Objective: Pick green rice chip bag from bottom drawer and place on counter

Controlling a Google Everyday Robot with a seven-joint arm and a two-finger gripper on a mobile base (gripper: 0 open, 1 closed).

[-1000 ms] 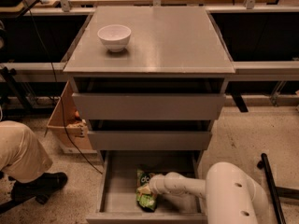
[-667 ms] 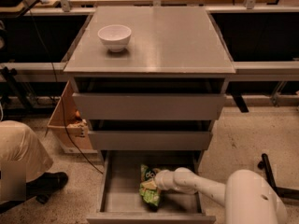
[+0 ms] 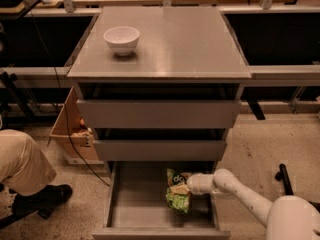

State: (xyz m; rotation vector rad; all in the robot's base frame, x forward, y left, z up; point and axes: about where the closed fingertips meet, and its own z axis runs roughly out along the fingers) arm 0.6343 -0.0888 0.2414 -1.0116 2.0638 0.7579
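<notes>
- My pincer [image 3: 184, 186] is down inside the bottom drawer [image 3: 137, 200], below the front edge of the table [image 3: 175, 44] and towards its right-hand corner. It sits right against the green rice chip bag [image 3: 178, 202].
- The pincer is clenched; its end blends into the packet.
- The white arm [image 3: 240, 194] reaches in over the drawer's right wall, from the pale rounded robot body [image 3: 295, 219] at the lower right.
- The green rice chip bag is held by my pincer above the floor of the bottom drawer, right of its middle and close to the right wall. Its long side runs front to back, and the pincer meets it about halfway along.
- The bottom drawer is pulled well out past the table's front edge. The left part of its floor is bare grey metal.
- The two higher drawers, upper [image 3: 159, 113] and middle [image 3: 160, 149], sit much further in under the front edge, each with a dark gap above its front.
- On the table a white bowl [image 3: 121, 38] stands upright near the left edge.
- Left of the table's left edge, on the floor, a cardboard box [image 3: 70, 129] leans open. Nearer me are a person's tan trouser leg [image 3: 22, 161] and dark shoe [image 3: 42, 196].
</notes>
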